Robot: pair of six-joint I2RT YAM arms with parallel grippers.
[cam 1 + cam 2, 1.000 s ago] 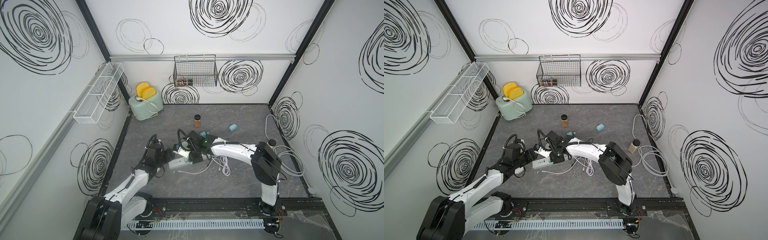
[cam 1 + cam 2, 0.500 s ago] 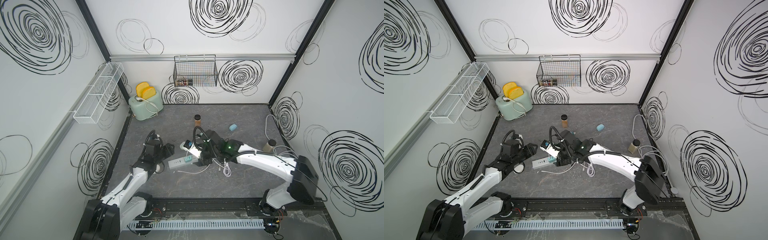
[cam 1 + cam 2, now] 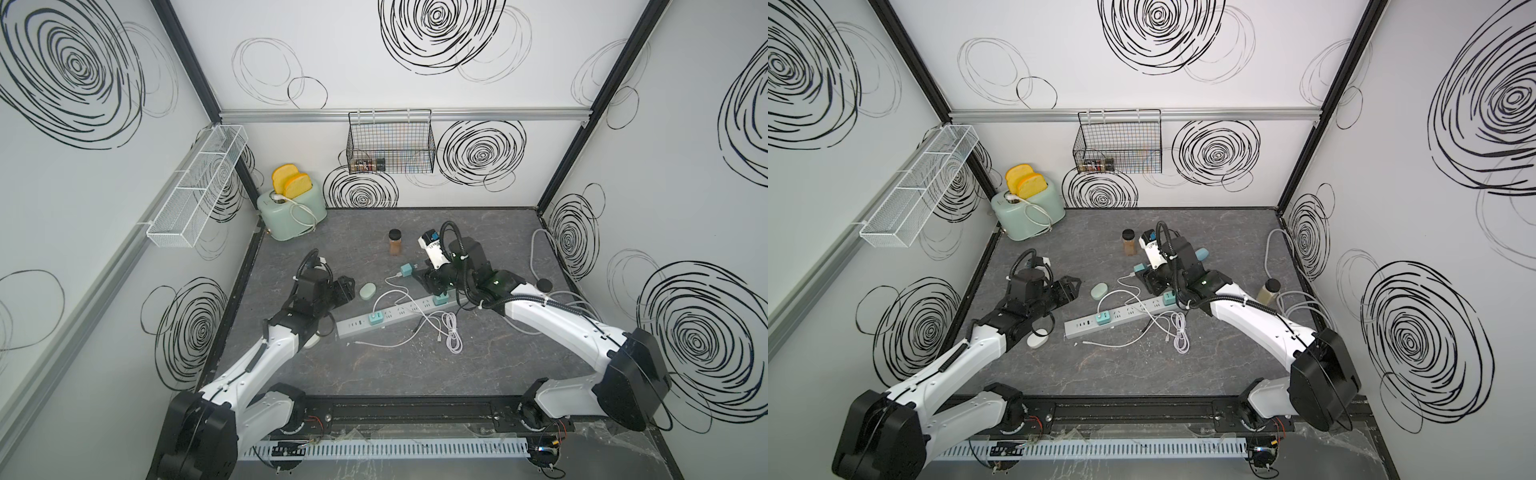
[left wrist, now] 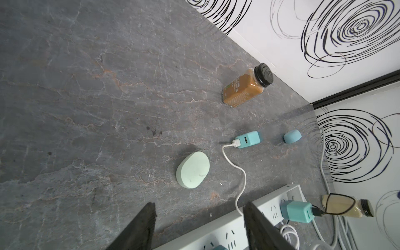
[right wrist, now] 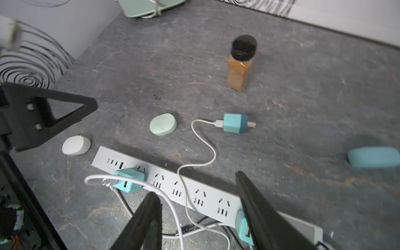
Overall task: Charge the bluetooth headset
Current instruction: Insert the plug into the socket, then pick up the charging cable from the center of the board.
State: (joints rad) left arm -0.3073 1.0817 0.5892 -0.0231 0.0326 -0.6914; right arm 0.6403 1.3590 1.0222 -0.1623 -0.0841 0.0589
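You have the pale mint-green oval earbud case (image 3: 368, 291) (image 3: 1099, 290) (image 4: 192, 170) (image 5: 163, 124) lying flat and closed on the grey table, near its middle and a little toward the left edge. Beside it, toward the right edge, the small teal cube charger (image 3: 406, 271) (image 4: 247, 139) (image 5: 235, 123) lies on its side with its prongs bare. A thin white cable (image 4: 240, 173) (image 5: 207, 147) sits in its USB port, curves past the case without touching it, and crosses the long white power strip (image 3: 399, 316) (image 3: 1125, 318) (image 5: 173, 184). The strip lies slantwise, nearer the front edge than the case.
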